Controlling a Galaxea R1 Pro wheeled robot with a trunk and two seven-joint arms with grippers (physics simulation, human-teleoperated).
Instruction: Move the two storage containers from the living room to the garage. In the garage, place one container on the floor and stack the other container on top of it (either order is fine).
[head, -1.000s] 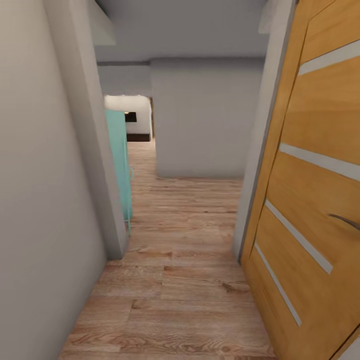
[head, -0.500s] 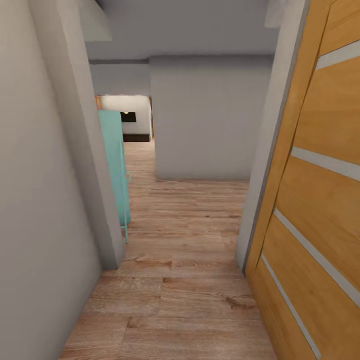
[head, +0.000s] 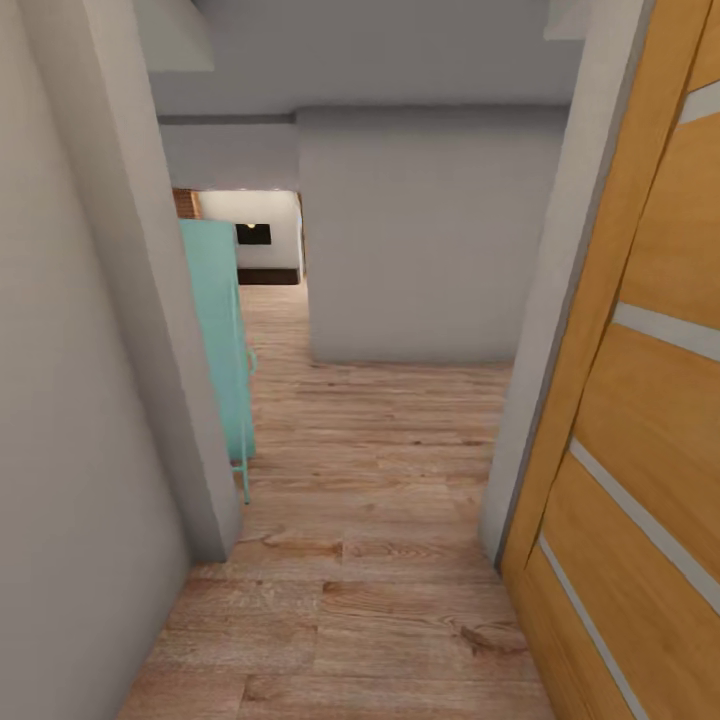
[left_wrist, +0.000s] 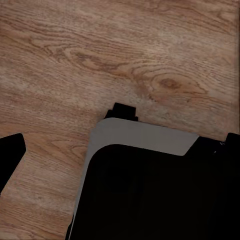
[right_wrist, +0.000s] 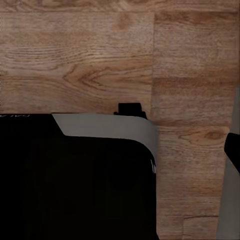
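Observation:
The two storage containers are out of view. The head view looks down a narrow hallway with a light wood plank floor (head: 370, 480). In the left wrist view my left gripper (left_wrist: 120, 150) hangs over the planks above my dark base (left_wrist: 150, 195). A dark fingertip (left_wrist: 10, 157) shows at each side edge, far apart, with nothing between. The right wrist view has my right gripper (right_wrist: 120, 150) over the same floor. One fingertip (right_wrist: 233, 150) sits at the frame's edge and holds nothing.
An open orange wooden door (head: 640, 400) lines the right side. A grey wall (head: 80, 400) with a corner (head: 215, 520) closes the left. Behind that corner stands a teal folded board. A grey wall (head: 420, 240) faces me, with a passage (head: 270, 290) running on to its left.
The whole view has shifted: the camera has advanced along the hallway. The door's handle has left the picture, and more of the teal folded board and far room shows.

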